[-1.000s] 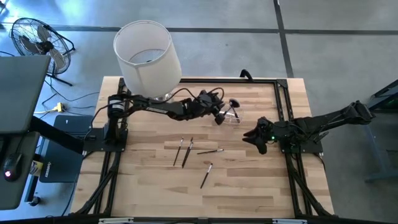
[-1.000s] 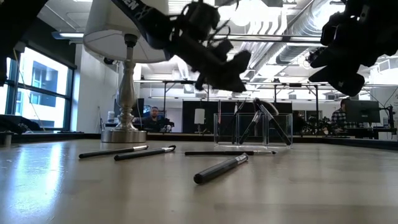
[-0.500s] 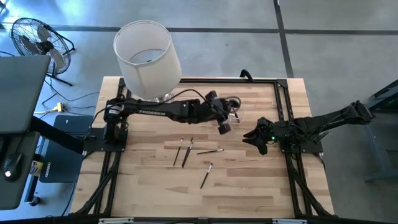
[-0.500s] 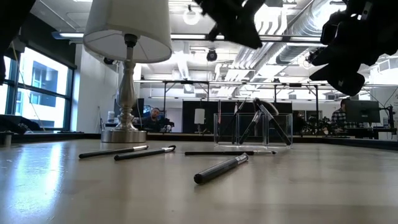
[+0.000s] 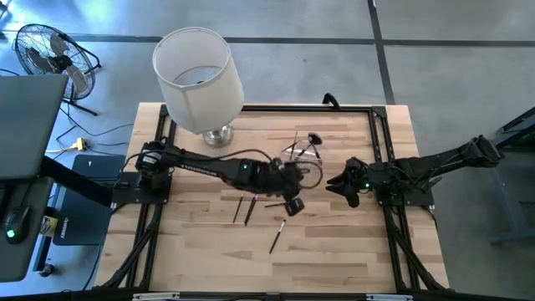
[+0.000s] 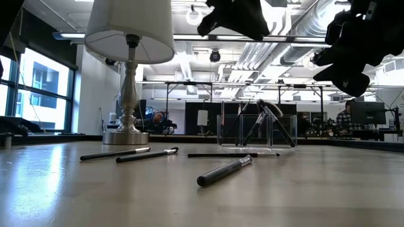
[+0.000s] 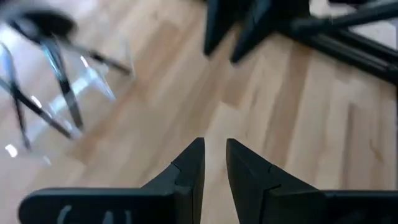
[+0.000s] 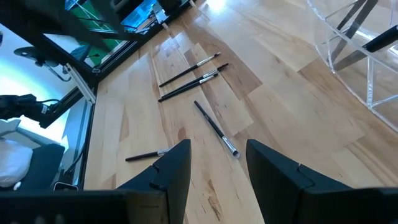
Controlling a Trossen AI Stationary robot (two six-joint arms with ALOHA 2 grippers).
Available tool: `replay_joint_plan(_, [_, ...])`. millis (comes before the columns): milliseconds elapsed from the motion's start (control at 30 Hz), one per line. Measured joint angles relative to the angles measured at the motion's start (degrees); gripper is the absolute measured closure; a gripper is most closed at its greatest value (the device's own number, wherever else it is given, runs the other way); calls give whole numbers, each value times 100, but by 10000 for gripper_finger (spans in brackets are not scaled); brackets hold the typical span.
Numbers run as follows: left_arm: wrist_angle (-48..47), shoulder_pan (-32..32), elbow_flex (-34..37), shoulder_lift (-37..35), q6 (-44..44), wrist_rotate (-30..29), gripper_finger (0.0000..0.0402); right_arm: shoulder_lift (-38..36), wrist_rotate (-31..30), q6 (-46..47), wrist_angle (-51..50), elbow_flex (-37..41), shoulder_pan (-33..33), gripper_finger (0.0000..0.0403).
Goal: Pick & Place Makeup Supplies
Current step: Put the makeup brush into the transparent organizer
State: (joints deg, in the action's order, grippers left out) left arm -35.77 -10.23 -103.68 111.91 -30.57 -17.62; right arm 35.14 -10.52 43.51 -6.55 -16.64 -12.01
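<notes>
My left gripper (image 5: 294, 203) hangs empty, fingers slightly apart, over four loose brushes (image 5: 251, 203) just beside the clear organizer (image 5: 306, 150) holding others; right gripper (image 5: 337, 186) open nearby.

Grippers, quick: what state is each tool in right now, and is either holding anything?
Left tool: open by a narrow gap, holding nothing, above the table.
Right tool: open, holding nothing, waiting at the table's right side.
</notes>
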Motion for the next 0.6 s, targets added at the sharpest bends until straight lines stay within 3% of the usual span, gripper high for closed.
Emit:
replay_joint_plan(233, [-995, -156, -11, 102, -1237, 133, 337, 0, -2, 0, 34, 0, 0, 254])
replay_joint_plan(367, [-1722, -178, 15, 173, -1935, 489, 337, 7, -7, 7, 113, -2, 0, 254])
replay_joint_plan(600, [-1240, -430, 434, 153, -2094, 331, 341, 53, -23, 164, 483, -2, -37, 255])
